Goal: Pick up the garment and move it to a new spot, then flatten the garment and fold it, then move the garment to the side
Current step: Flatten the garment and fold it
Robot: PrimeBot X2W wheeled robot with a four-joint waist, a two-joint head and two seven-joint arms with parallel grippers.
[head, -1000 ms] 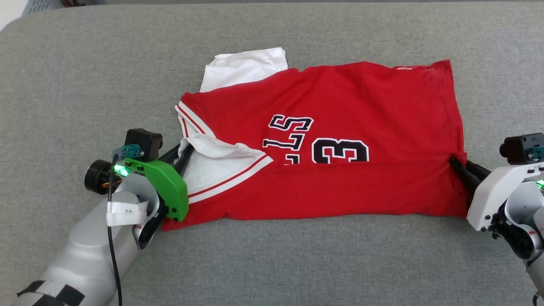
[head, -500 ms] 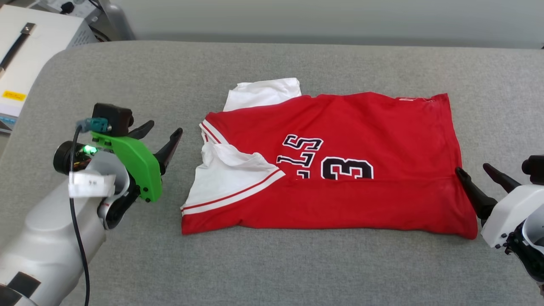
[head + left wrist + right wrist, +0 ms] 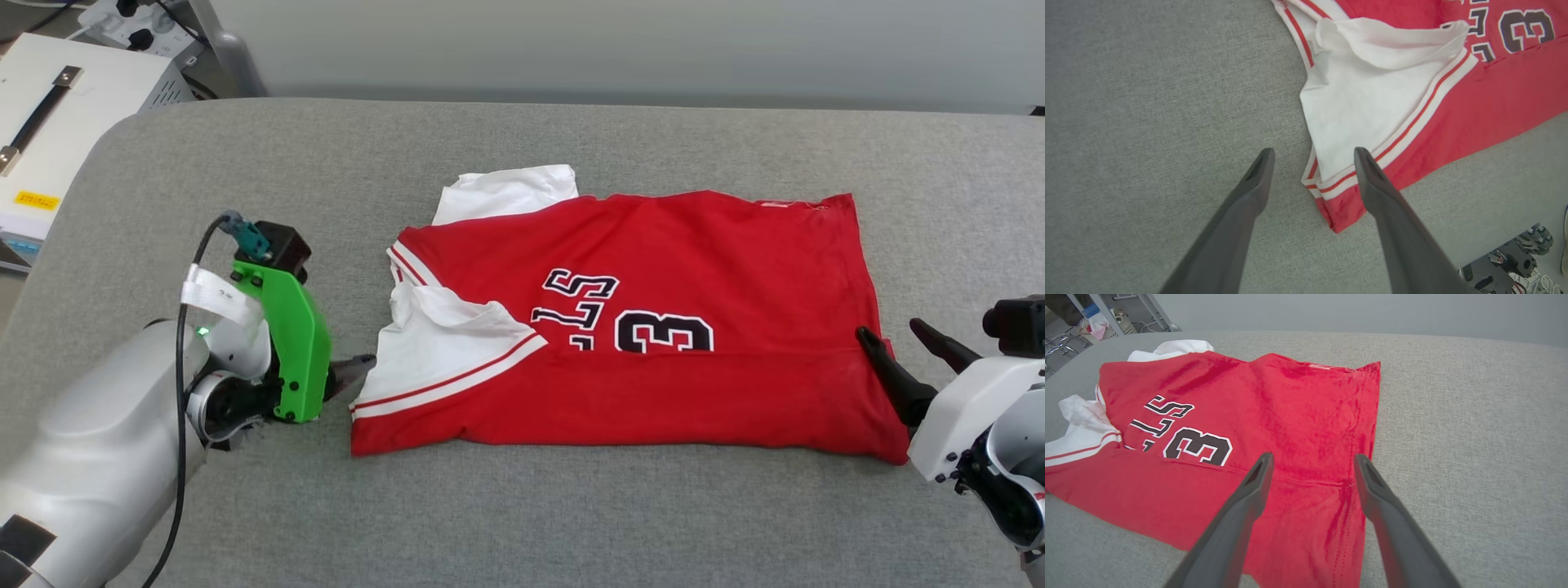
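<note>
1. A grey fabric-covered surface (image 3: 571, 523) spans the scene. A white equipment case (image 3: 73, 106) stands beyond its far left corner.
2. The garment (image 3: 653, 384) lies flat at the centre of the surface. Its near portion is folded over the lettering, with the white sleeves to the left and the hem to the right.
3. The left end effector (image 3: 1314, 152) is released, with its fingers spread at the left sleeve trim, grasping nothing.
4. The right end effector (image 3: 888, 329) is released at the right hem, grasping nothing.

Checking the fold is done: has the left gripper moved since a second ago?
Yes. The left gripper, then clamped on the garment, has let go and drawn back leftward, now open at its sleeve's hem corner.
</note>
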